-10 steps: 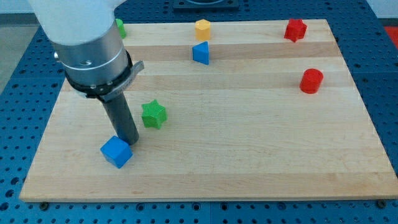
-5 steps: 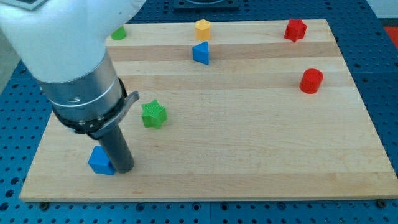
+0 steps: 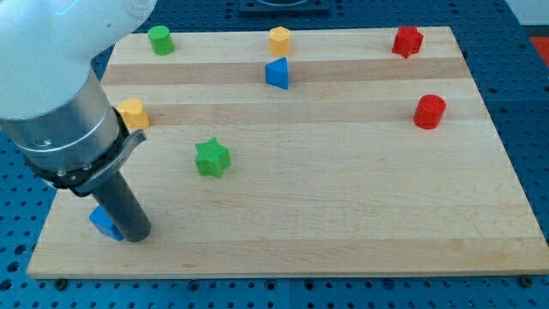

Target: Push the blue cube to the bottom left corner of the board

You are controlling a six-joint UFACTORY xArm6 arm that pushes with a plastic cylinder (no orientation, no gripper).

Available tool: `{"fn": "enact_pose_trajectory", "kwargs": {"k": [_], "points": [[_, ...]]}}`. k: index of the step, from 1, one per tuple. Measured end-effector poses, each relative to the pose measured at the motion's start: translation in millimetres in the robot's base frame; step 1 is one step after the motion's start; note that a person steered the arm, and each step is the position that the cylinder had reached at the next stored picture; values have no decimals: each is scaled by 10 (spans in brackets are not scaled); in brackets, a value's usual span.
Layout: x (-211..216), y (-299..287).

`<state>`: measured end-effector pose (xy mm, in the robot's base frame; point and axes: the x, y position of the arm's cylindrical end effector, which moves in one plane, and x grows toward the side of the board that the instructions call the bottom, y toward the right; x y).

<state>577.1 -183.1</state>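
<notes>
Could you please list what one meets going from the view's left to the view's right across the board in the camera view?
Blue cube with my tip against its right side → green star → blue block → red star → red cylinder. The other blocks are left out.

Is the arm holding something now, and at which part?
Nothing is held. My tip only touches the right side of the blue cube, near the board's bottom left corner.

A pale wooden worktop (image 3: 343, 206) is lying on a blue perforated base (image 3: 532, 129), which is showing on all sides of it. Even light is falling across the wood. A dark fixture (image 3: 283, 7) is sitting at the view's top edge.
</notes>
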Motion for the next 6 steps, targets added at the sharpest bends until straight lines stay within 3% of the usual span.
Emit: {"fn": "enact_pose_trajectory", "kwargs": {"k": [6], "points": [[0, -171]]}}
